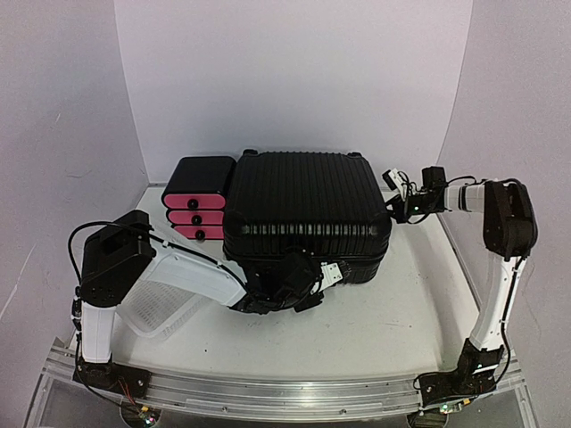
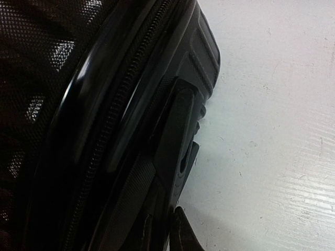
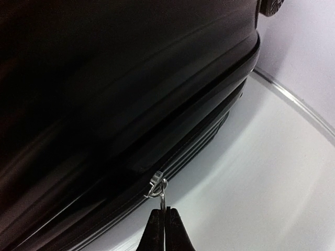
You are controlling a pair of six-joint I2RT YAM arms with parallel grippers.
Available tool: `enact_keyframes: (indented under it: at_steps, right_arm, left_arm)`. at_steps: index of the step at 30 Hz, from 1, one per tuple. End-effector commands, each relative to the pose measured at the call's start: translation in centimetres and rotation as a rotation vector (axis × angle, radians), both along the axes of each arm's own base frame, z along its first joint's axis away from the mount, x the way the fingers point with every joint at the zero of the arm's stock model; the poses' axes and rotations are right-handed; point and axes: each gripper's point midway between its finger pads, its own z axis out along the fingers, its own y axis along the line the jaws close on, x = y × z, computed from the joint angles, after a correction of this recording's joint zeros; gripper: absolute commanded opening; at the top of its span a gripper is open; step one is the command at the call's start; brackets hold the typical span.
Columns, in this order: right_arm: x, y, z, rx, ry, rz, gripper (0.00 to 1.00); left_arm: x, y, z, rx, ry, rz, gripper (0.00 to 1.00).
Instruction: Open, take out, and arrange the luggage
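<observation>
White mesh basket point(image 1: 162, 319): is lying at the near left of the table point(image 1: 401, 303), partly under the left arm and seemingly tipped on its side.
Pink-drawer box point(image 1: 198, 201): is standing at the far left, just beside the luggage's left side, its three pink fronts facing near.
Left gripper point(image 1: 299, 283): is leaning in against the near edge of the luggage, close to the zipper track point(image 2: 112, 120). Both dark fingertips are showing in its wrist view, closed on the luggage's handle.
Luggage point(image 1: 308, 205): is lying flat in the middle of the table, ribbed shell facing up and lid looking closed.
Zipper pull point(image 3: 163, 194): is hanging off the seam on the luggage's right side.
Right gripper point(image 3: 164, 212): is pinching the zipper pull, its fingers drawn fully together on the thin metal tab.
Step, by my reading: unzipping is only starting, and nothing is coming out yet.
Risk, slipping: the tab is giving the fingers very little to hold, so a tug off the line of the seam is likely to strip it out of the pinch.
Risk, sliding: the case is resting on a smooth table, so if the left gripper is not bracing it, pulling may drag or turn the whole case.
Risk, jamming: the slider may bind at the rounded corner if the pull is not following the curve.
</observation>
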Motion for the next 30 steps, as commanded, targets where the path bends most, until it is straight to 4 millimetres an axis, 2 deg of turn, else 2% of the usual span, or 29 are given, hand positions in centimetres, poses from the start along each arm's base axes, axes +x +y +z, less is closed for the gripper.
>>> enact_keyframes:
  at_steps: [1, 5, 6, 10, 16, 19, 21, 24, 27, 28, 30]
  right_arm:
    - [6.3, -2.3, 2.1, -0.027, -0.15, -0.062, 0.0]
    - [10.1, -2.5, 1.0, -0.03, -0.172, -0.07, 0.0]
    - [11.2, -2.5, 1.4, -0.024, -0.193, -0.067, 0.0]
    - [14.5, -2.3, 0.6, 0.0, -0.227, -0.066, 0.0]
    - [18.0, -1.9, -1.5, -0.015, -0.302, -0.033, 0.0]
    - [19.4, -1.6, -2.0, -0.032, -0.37, -0.011, 0.0]
    - [19.8, -0.8, -1.4, -0.011, -0.43, 0.03, 0.0]
    - [19.2, 0.5, -0.9, 0.006, -0.518, 0.125, 0.0]
    - [19.0, 0.8, -0.3, 0.054, -0.496, 0.118, 0.0]
    - [18.9, 0.2, -0.4, 0.069, -0.452, 0.078, 0.05]
    - [19.1, -1.7, 0.9, 0.066, -0.398, -0.043, 0.34]
  left_arm:
    - [0.0, 3.4, -3.1, 0.137, 0.008, 0.103, 0.0]
    - [-0.5, 3.5, -3.4, 0.158, -0.001, 0.1, 0.0]
    - [-0.7, 3.5, -3.4, 0.161, -0.001, 0.095, 0.0]
    - [-0.9, 3.7, -3.6, 0.168, 0.0, 0.102, 0.0]
    - [-0.9, 3.8, -4.4, 0.207, 0.003, 0.098, 0.0]
    - [-0.8, 3.5, -4.8, 0.221, 0.003, 0.095, 0.0]
    - [-0.7, 3.5, -5.0, 0.233, 0.003, 0.095, 0.0]
    - [-0.7, 3.6, -5.2, 0.242, 0.005, 0.096, 0.0]
    - [-0.8, 3.4, -5.3, 0.242, 0.007, 0.093, 0.0]
    - [-0.8, 3.2, -5.3, 0.238, 0.009, 0.092, 0.0]
    - [-0.8, 2.9, -5.1, 0.234, 0.006, 0.089, 0.0]
